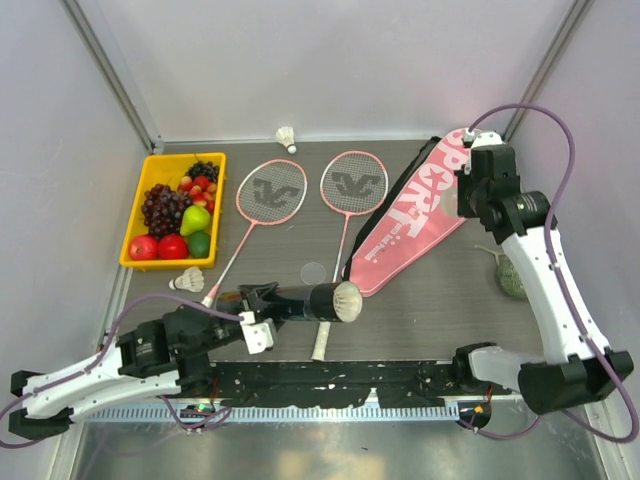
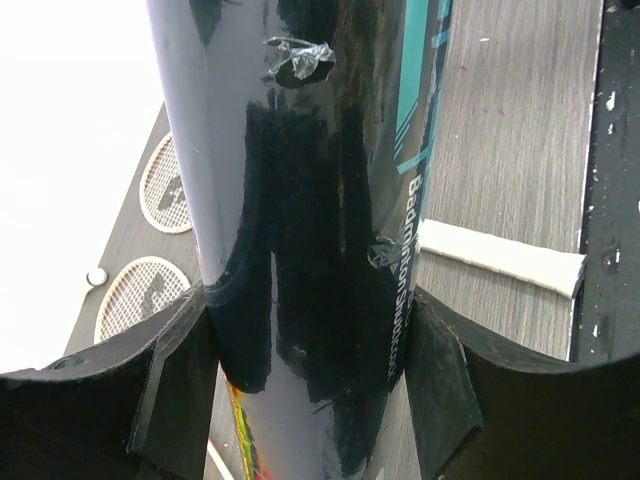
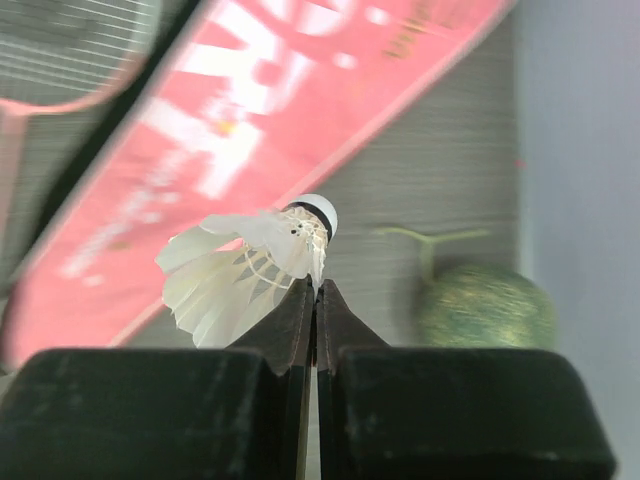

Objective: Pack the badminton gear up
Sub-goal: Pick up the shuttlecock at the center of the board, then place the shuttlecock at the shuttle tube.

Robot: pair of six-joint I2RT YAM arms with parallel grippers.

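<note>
Left gripper (image 2: 310,350) clamps the tube (image 2: 300,150); right gripper (image 3: 315,290), jaws shut, pinches a shuttlecock (image 3: 240,275); rackets (image 1: 270,192) and bag (image 1: 415,215) lie unpacked, below both.

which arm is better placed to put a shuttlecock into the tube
Likely right: the right end effector is shut on a shuttlecock over the pink bag. The left end effector is busy gripping the tube.

The top external camera looks steeply down from behind the robot over the whole table (image 1: 430,325), the left wrist camera sits tight against the dark tube (image 2: 300,200) with racket heads (image 2: 165,185) beyond, and the right wrist camera looks closely down on the pink SPORT bag (image 3: 250,110) and green netted ball (image 3: 485,305), all shared with the overhead view.
</note>
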